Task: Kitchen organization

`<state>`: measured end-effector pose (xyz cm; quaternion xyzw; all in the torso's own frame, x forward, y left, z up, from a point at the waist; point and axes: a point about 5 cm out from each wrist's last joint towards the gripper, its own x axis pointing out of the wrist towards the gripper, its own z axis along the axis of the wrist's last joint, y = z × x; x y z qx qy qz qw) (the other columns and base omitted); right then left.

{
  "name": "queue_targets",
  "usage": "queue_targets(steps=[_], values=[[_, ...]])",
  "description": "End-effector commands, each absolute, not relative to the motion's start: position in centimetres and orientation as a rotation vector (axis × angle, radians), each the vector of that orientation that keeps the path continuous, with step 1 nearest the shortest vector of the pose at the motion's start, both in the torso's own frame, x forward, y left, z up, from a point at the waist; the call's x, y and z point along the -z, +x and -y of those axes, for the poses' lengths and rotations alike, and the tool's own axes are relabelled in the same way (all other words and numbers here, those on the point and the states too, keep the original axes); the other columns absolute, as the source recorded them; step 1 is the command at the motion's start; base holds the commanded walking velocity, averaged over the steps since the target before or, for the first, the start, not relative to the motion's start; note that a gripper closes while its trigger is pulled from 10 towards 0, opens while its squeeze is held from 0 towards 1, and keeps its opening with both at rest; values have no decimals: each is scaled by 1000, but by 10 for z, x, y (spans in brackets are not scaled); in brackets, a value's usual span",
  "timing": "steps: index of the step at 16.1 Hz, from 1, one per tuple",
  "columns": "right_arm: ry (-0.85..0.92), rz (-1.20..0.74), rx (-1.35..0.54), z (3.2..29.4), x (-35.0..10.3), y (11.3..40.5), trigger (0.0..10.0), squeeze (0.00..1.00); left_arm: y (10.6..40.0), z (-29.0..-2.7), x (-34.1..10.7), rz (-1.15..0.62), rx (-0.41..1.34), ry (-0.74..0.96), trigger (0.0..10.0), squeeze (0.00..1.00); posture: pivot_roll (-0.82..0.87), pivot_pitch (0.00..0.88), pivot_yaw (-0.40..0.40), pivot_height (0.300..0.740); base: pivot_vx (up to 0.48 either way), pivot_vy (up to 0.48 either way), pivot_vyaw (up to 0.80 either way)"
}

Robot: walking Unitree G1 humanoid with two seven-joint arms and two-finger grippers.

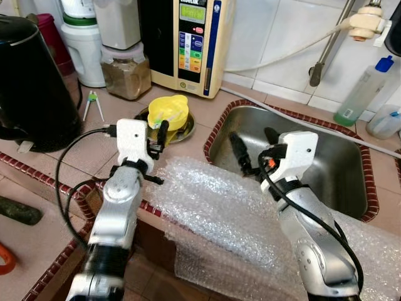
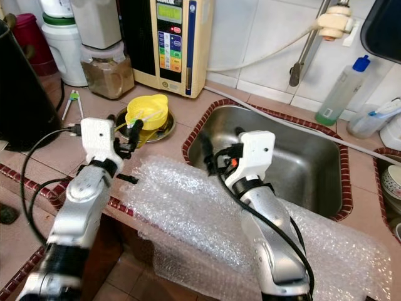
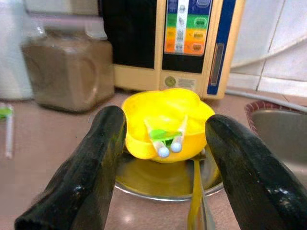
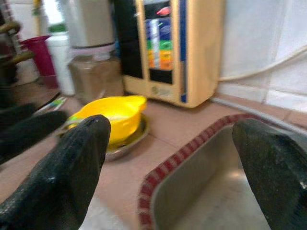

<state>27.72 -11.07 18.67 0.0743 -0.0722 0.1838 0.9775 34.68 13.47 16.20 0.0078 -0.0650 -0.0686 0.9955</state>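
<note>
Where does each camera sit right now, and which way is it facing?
Head stereo pair: looks down over both arms at sink and bubble wrap.
Left wrist: along the open left hand toward the yellow bowl.
Right wrist: past the open right hand over the sink edge.
All views share the yellow bowl.

Both silver arms reach forward over the counter edge. Left gripper (image 1: 160, 139) has its fingers spread apart, holding nothing; right gripper (image 1: 254, 150) is spread wide too, empty.

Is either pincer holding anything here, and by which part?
Nothing is held. The left pincer is open before the yellow plastic bowl; the right pincer is open.
</note>
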Motion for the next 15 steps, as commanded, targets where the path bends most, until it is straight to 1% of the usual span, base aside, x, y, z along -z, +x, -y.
queue_targets(steps=[1,4,7,8,9,10,11,15], values=[[150,149,-407,110,-191,272,10000,0,352,-133,-162,126,130,-17,10000,0,-1,60,-72,740,0,0,0],[163,134,-482,103,-193,262,10000,0,366,-135,-163,117,115,-3,10000,0,-39,62,-63,740,0,0,0],[172,120,-511,103,-195,254,10000,0,376,-143,-158,98,109,14,10000,0,-66,68,-57,740,0,0,0],[176,111,-525,103,-195,252,10000,0,378,-143,-156,89,116,10,5490,0,-71,71,-57,740,0,0,0],[186,99,-545,103,-195,249,10000,0,380,-142,-155,79,122,1,1647,0,-74,73,-56,740,0,0,0],[198,91,-565,102,-195,247,10000,0,381,-141,-155,74,125,-14,0,0,-76,75,-55,740,0,0,0],[236,60,-625,97,-194,241,10000,0,384,-139,-153,66,132,-16,0,0,-79,77,-55,740,0,0,0],[238,27,-681,92,-191,235,10000,0,385,-140,-152,64,142,-11,0,0,-78,76,-58,740,0,0,0]])
